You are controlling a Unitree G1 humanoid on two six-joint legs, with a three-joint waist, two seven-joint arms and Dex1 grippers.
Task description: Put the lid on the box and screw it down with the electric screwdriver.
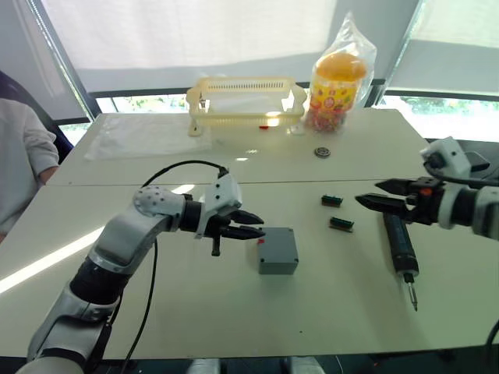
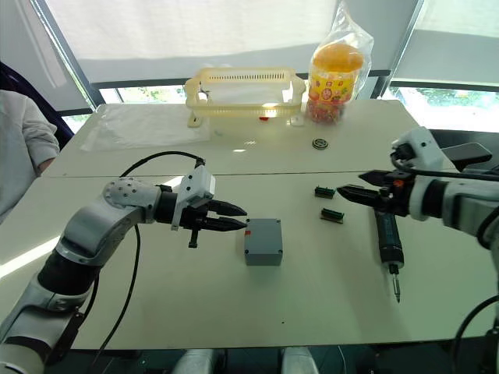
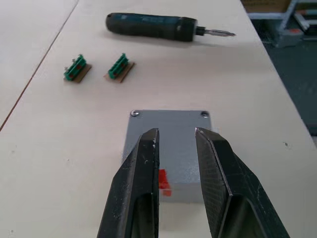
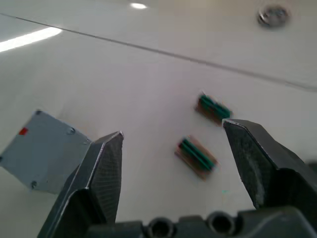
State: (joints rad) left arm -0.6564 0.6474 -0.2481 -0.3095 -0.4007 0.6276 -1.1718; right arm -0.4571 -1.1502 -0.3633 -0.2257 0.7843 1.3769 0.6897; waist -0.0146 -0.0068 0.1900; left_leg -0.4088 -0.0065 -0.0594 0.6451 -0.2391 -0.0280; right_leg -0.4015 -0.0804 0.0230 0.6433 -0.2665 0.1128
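Two tools are out over the tabletop [image 1: 234,327]. Nearest the middle sits the box [image 1: 277,250], and the lid [image 3: 171,130] looks to be on top of it already, with small screws showing at two corners. The left tool [image 1: 256,225] is just beside the box on the side with the little red part [image 3: 164,181]; its fingers are a little apart and hold nothing. The electric screwdriver [image 1: 401,248] lies flat on the tabletop, well to the right of the box, its bit pointing toward the robot. The right tool [image 1: 369,194] hangs above its far end, wide open and empty. I think picking up the screwdriver comes next: come straight down, grab the thick black body in the middle, and keep the box from sliding. Two small green parts [image 1: 336,212] lie between box and screwdriver. Farther off are a small metal ring [image 1: 322,151], a yellow slotted basket [image 1: 247,100] and a bagged snack jar [image 1: 338,79]. Bright windows with white blinds [image 1: 187,35] are behind, and a person's sleeve [image 1: 22,160] is at the left edge.
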